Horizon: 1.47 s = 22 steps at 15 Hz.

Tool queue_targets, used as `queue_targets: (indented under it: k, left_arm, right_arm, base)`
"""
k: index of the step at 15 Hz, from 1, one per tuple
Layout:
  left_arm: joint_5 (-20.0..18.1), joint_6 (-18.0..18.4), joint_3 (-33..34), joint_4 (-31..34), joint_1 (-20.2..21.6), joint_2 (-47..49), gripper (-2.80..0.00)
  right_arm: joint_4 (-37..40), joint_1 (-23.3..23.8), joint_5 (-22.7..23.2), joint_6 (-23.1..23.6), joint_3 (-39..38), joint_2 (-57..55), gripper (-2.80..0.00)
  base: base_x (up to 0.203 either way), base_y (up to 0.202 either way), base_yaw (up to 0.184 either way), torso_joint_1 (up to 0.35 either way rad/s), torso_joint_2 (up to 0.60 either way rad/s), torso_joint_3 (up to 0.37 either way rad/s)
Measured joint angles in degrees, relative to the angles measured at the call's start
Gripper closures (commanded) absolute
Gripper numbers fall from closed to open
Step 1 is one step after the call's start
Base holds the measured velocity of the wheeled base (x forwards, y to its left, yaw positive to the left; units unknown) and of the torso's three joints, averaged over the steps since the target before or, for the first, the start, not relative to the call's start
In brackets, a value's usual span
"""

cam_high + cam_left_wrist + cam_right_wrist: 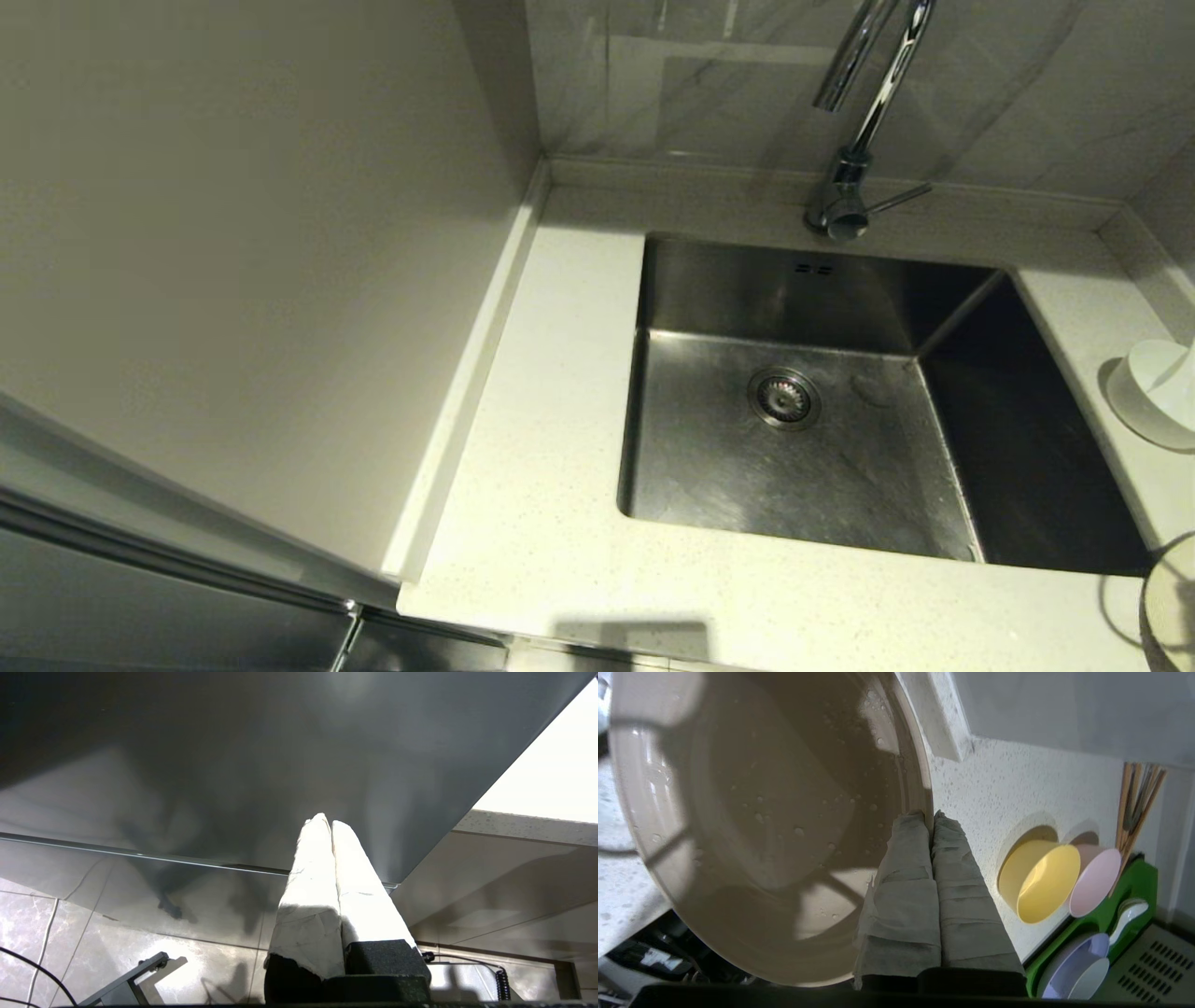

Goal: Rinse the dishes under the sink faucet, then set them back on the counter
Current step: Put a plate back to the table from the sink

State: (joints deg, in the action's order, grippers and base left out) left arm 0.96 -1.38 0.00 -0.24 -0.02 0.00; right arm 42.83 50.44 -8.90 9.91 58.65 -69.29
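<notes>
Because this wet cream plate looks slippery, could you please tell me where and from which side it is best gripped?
By its thin rim, coming in edge-on from outside, with one finger on the inner face and one behind. The plate is too wide and shallow to span, and droplets cover its face. The right hand is shut on the rim this way.

Counter (560, 485): off-white stone with fine dark speckle; sink (709, 467): dull grey brushed steel, its right wall in dark shadow; faucet (854, 140): bright chrome. Plate (752, 812): cream, spotted with clear water droplets, crossed by dark shadow bands; bowl (1158, 387) at the counter's right edge: white. On the counter in the right wrist view: yellow bowl (1041, 882), pale pink bowl (1094, 882), green tray (1139, 882) holding lilac dish (1078, 961) and white spoon (1127, 917); both grippers' fingers wrapped in off-white tape (327, 882).
</notes>
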Motion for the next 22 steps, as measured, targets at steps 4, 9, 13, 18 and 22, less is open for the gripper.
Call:
queue_targets:
  k: [4,9,13,18,22]
  left_arm:
    - [-0.02,0.0,0.0,0.0,0.02,0.0,0.0]
    - [-0.02,-0.01,0.0,0.0,0.02,0.0,0.0]
    - [0.0,0.0,0.0,0.02,0.02,0.0,0.0]
    - [-0.02,0.0,0.0,0.0,0.02,0.0,0.0]
    - [-0.01,0.0,0.0,0.0,0.02,0.0,0.0]
  right_arm:
    - [-4.9,1.22,-0.23,0.77,-2.03,-1.63,0.0]
    - [-9.7,1.96,-2.42,0.94,-2.87,-4.12,-2.8]
    - [-13.57,3.35,-2.64,1.06,-2.32,-6.03,-2.8]
    - [-13.75,3.52,-1.86,2.58,-1.68,-6.28,-2.8]
    - [-13.8,1.81,7.43,5.88,1.52,-4.7,-2.8]
  base:
    - [0.0,0.0,0.0,0.0,0.0,0.0]
    - [0.0,0.0,0.0,0.0,0.0,0.0]
    - [0.0,0.0,0.0,0.0,0.0,0.0]
    - [0.0,0.0,0.0,0.0,0.0,0.0]
    - [0.0,0.0,0.0,0.0,0.0,0.0]
